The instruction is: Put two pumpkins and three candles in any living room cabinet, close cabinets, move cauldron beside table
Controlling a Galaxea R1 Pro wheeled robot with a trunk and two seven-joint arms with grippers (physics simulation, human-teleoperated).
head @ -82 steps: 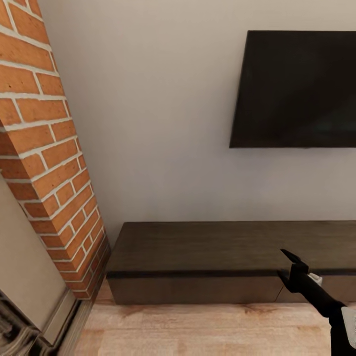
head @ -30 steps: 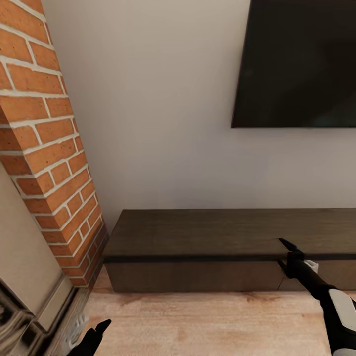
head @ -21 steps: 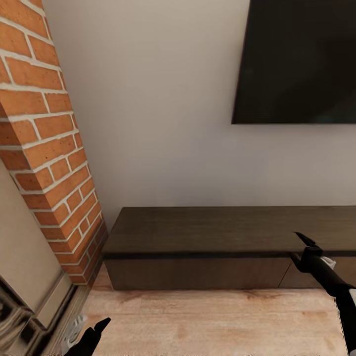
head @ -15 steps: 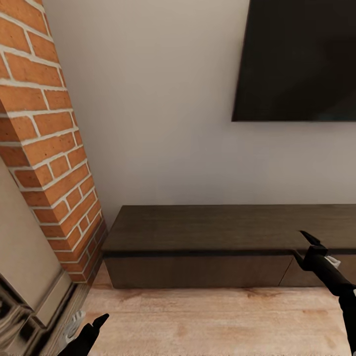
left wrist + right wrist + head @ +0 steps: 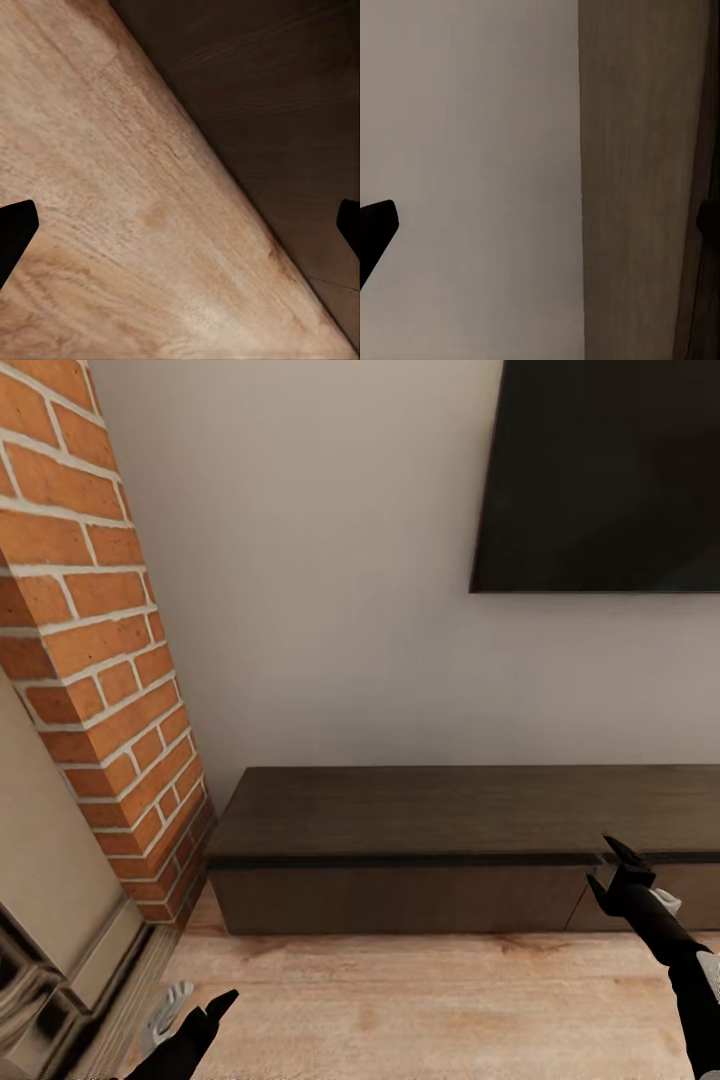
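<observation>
Since the earliest frame my head camera has tipped and crept closer, so the TV (image 5: 600, 475) sits higher in the head view and the cabinet (image 5: 440, 815) lies higher too; that shift is the view, not the furniture. What did move is my left gripper (image 5: 205, 1015), which has come up into the lower left corner over the floor (image 5: 400, 1000), and my right gripper (image 5: 612, 868), which has slid right along the cabinet's front edge.

My right gripper now hangs at the top front edge of the cabinet, near the seam between two fronts, its fingers (image 5: 622, 851) spread apart with nothing between them. From the right wrist I see the pale wall (image 5: 472, 150) beside the cabinet's brown wood (image 5: 637, 180), the two fingertips wide apart at either side of the view.

My left gripper hovers low over the floor near the brick column (image 5: 90, 620). From the left wrist I see the floorboards (image 5: 112, 225) meeting the cabinet's dark front (image 5: 285, 112), fingers wide apart and holding nothing.

All the cabinet fronts I can see look flush and shut, and its top is bare
</observation>
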